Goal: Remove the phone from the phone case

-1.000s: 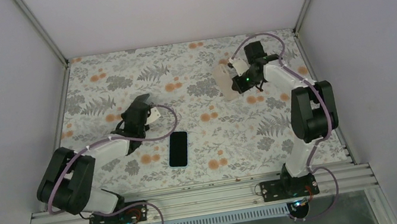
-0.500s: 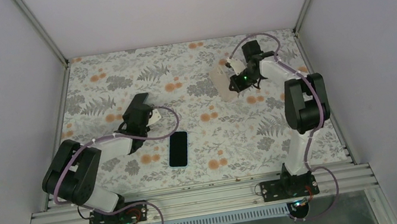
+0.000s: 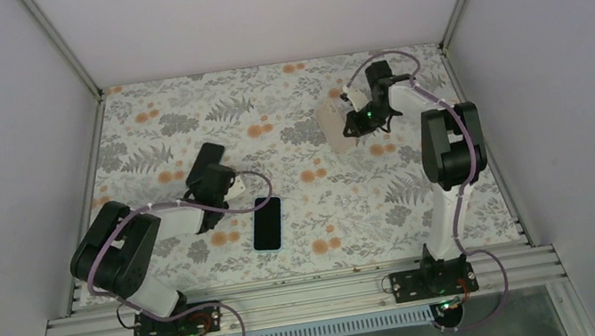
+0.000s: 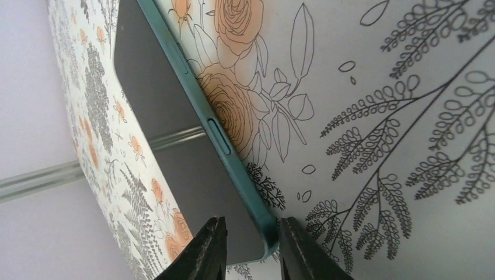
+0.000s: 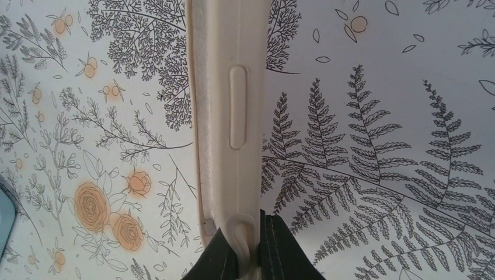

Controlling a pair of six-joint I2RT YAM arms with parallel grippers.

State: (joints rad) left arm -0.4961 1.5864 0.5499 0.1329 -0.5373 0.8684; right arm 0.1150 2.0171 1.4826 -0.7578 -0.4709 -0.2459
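A dark phone [image 3: 267,224] with a teal rim lies flat on the floral cloth, near the front middle. In the left wrist view the phone [image 4: 175,134] runs away from me, its near corner between my fingers. My left gripper [image 3: 233,193] [image 4: 251,226] is open, low over the cloth, and straddles that corner. A cream phone case [image 3: 330,124] [image 5: 230,87] is toward the back, a little right of centre, held on edge. My right gripper [image 3: 353,121] [image 5: 250,236] is shut on the case's near end.
The floral cloth [image 3: 314,183] covers the table. Pale walls with metal corner posts [image 3: 64,52] close in the left, back and right. A metal rail [image 3: 297,299] runs along the near edge by the arm bases.
My left gripper has moved toward me, down to the phone's top-left corner. My right gripper has come down slightly with the case. The phone has not moved.
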